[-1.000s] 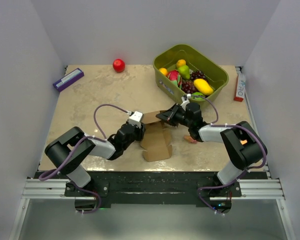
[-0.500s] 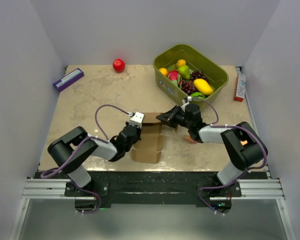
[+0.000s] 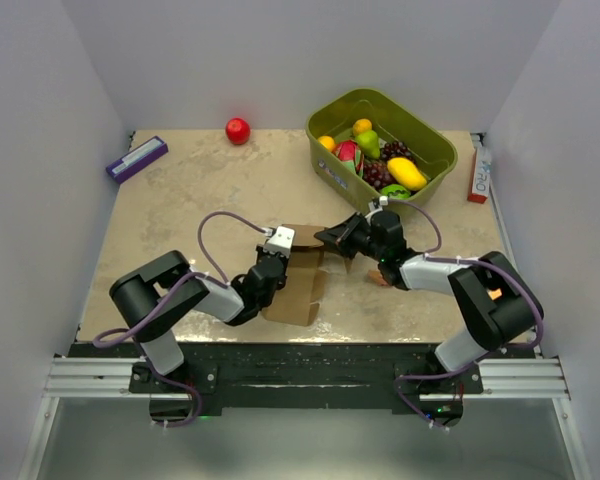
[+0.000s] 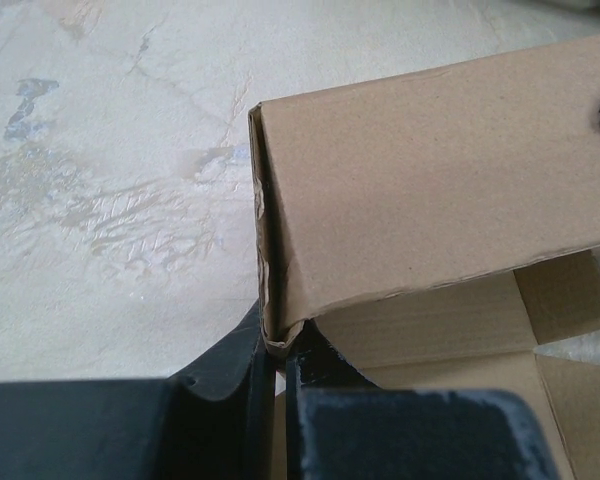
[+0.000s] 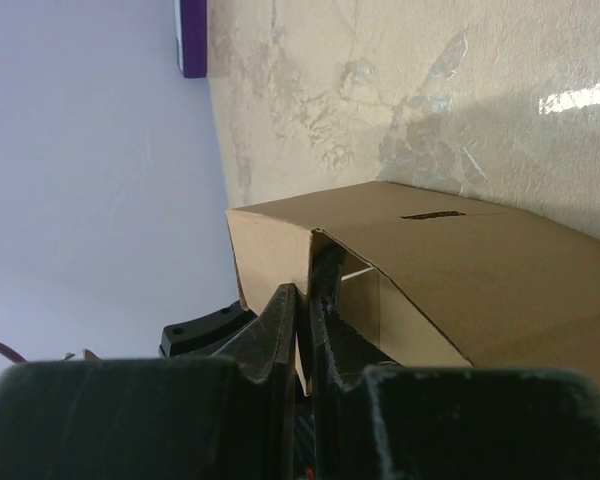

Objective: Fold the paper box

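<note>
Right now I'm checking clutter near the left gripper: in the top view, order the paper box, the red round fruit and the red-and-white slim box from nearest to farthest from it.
1. paper box, clamped in the left gripper, mid-table.
2. red round fruit, at the far edge, slightly left.
3. red-and-white slim box, along the far right edge.

The paper box (image 3: 298, 290) is plain brown cardboard, only partly folded, with one panel raised at a creased corner and the other flaps still spread open. It lies near the front middle of the table (image 3: 200, 200).
</note>
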